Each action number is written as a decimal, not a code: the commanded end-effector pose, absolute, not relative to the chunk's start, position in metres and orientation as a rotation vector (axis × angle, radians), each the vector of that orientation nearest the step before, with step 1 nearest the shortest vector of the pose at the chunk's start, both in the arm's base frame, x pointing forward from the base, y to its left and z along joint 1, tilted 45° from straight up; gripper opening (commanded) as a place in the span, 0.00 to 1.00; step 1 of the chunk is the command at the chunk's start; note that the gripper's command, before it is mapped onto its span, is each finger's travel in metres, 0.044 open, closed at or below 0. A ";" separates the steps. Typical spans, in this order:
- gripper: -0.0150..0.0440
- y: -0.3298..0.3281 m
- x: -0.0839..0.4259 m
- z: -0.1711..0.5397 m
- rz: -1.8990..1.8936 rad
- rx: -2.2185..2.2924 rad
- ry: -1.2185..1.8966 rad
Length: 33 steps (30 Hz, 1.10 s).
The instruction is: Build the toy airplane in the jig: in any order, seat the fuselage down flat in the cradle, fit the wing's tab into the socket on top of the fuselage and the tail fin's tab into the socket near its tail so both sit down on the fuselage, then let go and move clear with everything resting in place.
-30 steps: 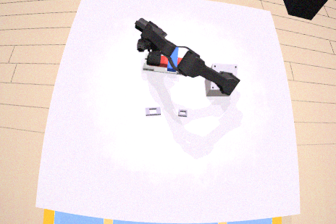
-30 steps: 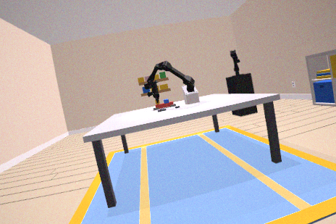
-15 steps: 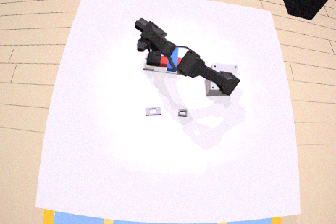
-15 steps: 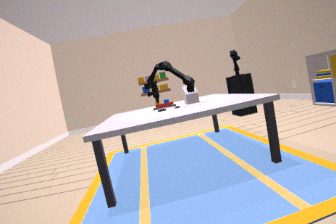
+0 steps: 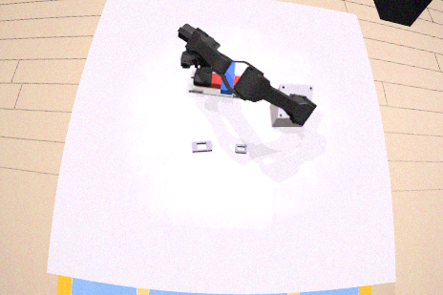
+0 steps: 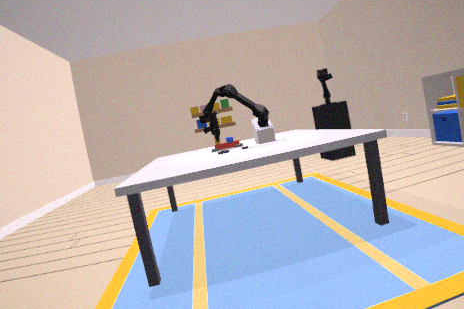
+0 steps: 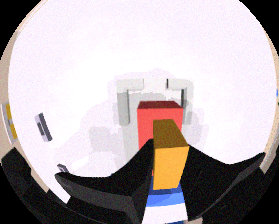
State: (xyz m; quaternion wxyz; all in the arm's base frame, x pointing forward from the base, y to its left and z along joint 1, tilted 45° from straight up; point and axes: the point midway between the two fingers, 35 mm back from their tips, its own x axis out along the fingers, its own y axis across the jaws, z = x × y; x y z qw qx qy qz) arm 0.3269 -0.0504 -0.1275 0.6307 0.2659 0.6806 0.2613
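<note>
The red fuselage [image 5: 216,81] [image 6: 227,146] [image 7: 146,122] lies lengthwise in the pale grey jig [image 5: 196,91] [image 7: 123,107]. The blue wing [image 5: 228,83] [image 6: 229,139] [image 7: 162,200] lies across the fuselage's middle, on top of it. My gripper [image 7: 170,150] is shut on the orange tail fin [image 7: 170,169], which stands upright over the fuselage near its tail end. The fin also shows as a small orange patch at the fuselage's left end in the exterior view. Its tab and the tail socket are hidden, so I cannot tell whether it sits fully down.
Two small grey holders with openings, a larger one [image 5: 195,147] [image 7: 42,127] and a smaller one [image 5: 241,152] [image 7: 63,169], lie on the white table [image 5: 119,201] [image 6: 200,161]. The arm's pale base block [image 5: 307,91] [image 6: 265,135] stands right of the jig.
</note>
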 end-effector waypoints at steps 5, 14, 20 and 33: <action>0.37 -0.061 0.328 -0.117 0.596 0.611 1.559; 0.37 -0.077 0.328 -0.100 0.595 0.614 1.560; 0.37 -0.078 0.329 -0.099 0.595 0.614 1.560; 0.37 -0.078 0.329 -0.099 0.595 0.614 1.560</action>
